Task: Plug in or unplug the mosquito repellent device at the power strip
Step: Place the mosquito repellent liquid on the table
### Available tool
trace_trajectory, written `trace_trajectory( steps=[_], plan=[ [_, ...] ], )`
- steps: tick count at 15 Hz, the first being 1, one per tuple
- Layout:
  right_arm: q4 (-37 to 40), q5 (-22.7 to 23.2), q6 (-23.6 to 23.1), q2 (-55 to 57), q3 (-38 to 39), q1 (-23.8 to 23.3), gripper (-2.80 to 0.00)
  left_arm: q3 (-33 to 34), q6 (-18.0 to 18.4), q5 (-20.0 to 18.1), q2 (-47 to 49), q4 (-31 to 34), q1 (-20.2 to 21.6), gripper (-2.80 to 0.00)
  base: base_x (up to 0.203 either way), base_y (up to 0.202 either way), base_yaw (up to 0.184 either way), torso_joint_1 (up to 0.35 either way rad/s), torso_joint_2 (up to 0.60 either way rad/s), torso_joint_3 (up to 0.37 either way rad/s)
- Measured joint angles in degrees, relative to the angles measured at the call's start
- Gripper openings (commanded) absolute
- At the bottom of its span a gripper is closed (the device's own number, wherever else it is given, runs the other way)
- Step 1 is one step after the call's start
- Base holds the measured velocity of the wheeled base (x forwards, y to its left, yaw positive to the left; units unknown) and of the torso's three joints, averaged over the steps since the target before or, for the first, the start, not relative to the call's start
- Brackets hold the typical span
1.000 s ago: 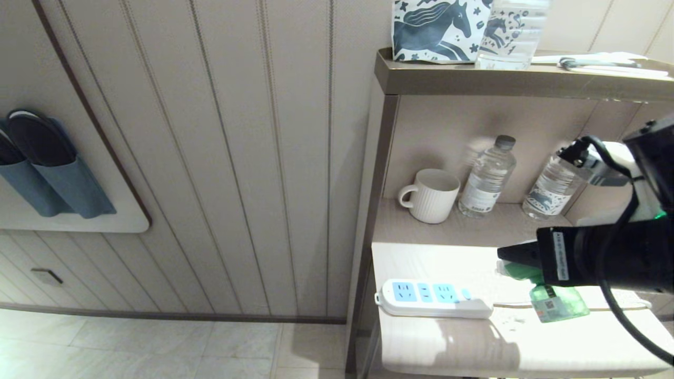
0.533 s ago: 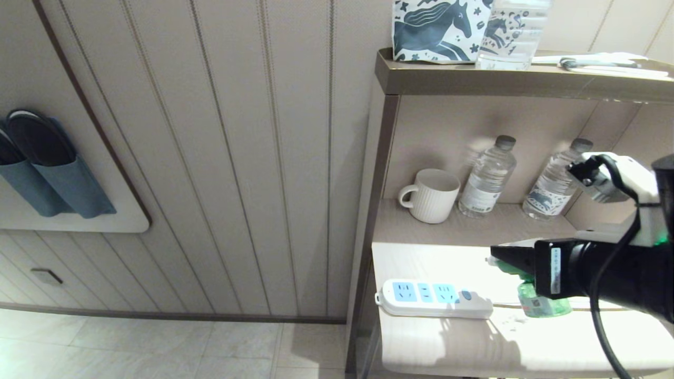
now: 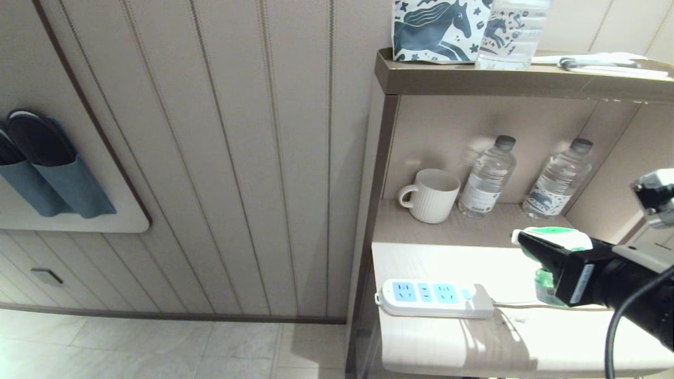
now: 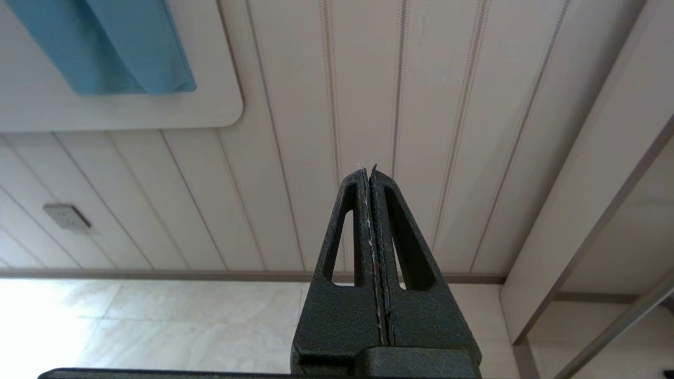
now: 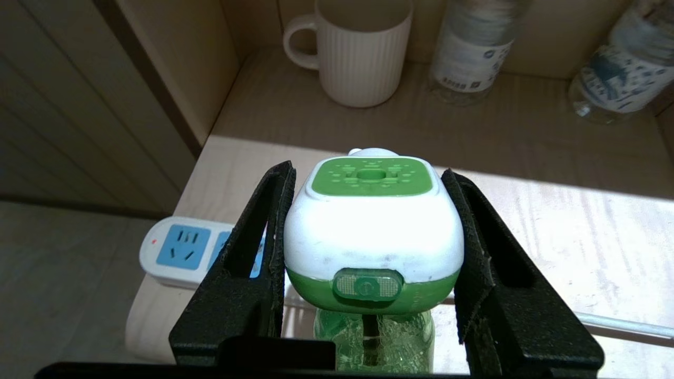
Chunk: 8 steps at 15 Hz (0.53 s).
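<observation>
The mosquito repellent device (image 3: pixel 550 235) stands upright over the right part of the lower shelf, white head with a green top and a green liquid bottle below. My right gripper (image 3: pixel 528 243) is shut on its head, one finger on each side, as the right wrist view shows for the device (image 5: pixel 374 231) and the gripper (image 5: pixel 367 169). I cannot tell whether the bottle rests on the shelf. The power strip (image 3: pixel 434 298) lies flat to the left of the device, its three blue sockets bare; it also shows in the right wrist view as the power strip (image 5: pixel 184 250). My left gripper (image 4: pixel 368 171) hangs shut, facing the wall panels and the floor.
A white ribbed mug (image 3: pixel 432 195) and two clear water bottles (image 3: pixel 487 179) (image 3: pixel 558 181) stand at the shaded back of the same shelf. The strip's white cord (image 3: pixel 526 305) runs right across the shelf (image 3: pixel 447 342). An upper shelf (image 3: pixel 500 79) overhangs the niche.
My right gripper has drawn back to the right and turned the device from tilted to upright. The power strip has not moved.
</observation>
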<state>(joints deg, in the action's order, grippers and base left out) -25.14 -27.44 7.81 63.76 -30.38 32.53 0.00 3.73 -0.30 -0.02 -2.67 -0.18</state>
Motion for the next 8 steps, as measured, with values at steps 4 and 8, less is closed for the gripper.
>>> trace_trajectory(
  steps=[4, 8],
  plan=[
    [-11.2, -0.2, -3.1, -1.9, 8.6, -3.3, -2.80, 0.0, -0.5, 0.1, 0.0, -0.2, 0.0, -2.80, 0.000, 0.000, 0.000, 0.000, 0.00, 0.000],
    [-20.1, -0.3, -3.3, -1.5, 13.7, -3.9, -2.80, 0.0, -1.8, 0.2, 0.0, -0.3, 0.0, -2.80, 0.000, 0.000, 0.000, 0.000, 0.00, 0.000]
  ],
)
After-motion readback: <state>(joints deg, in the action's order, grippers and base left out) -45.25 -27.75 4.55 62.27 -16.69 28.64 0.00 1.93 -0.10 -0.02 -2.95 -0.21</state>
